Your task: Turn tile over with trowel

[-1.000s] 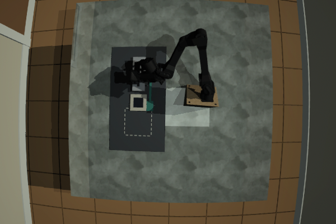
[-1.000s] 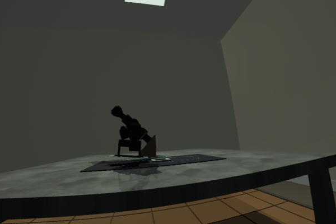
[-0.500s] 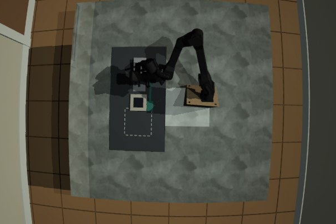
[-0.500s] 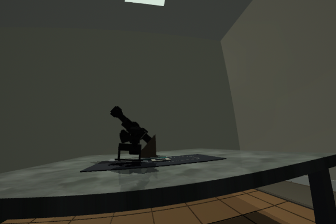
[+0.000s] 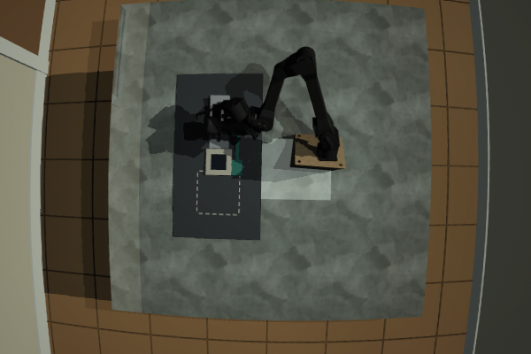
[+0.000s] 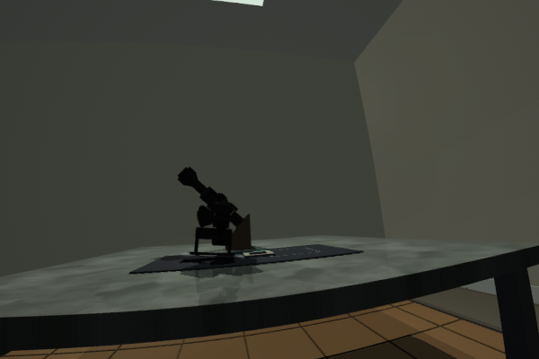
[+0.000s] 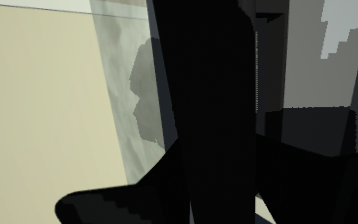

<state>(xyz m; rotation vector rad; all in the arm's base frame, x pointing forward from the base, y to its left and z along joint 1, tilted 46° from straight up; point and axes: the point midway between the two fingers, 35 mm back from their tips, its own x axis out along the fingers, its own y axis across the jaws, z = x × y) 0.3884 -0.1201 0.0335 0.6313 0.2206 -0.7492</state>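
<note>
A single black arm, bolted to a wooden base plate (image 5: 302, 162) on a grey mottled table (image 5: 336, 248), folds down low over the upper half of a dark mat (image 5: 190, 226), its gripper (image 5: 219, 119) clamped on something its own bulk hides from above; judging by the pale grey plate that moves with the gripper, that something is the handle of the small trowel (image 5: 237, 155). The tool's blade end shows just beyond the upper edge of the tile (image 5: 218, 162), which suggests the arm is low so the blade can be worked under that edge and lever the tile over. The tile lies flat with its dark marked square facing up, straddling the upper edge of the dashed outline (image 5: 218, 214) with most of it still outside, so the flip appears not yet done. Part of the pale plate also shows just above the gripper. The wrist view is blocked in the middle and at the bottom by dark shapes and settles nothing about the grasp. By count: one arm, one gripper, one trowel, one loose teal thing, one tile, one dashed outline, one mat, one table. From the low side view the arm is a dark silhouette, with the tile a thin pale sliver at its foot.
</note>
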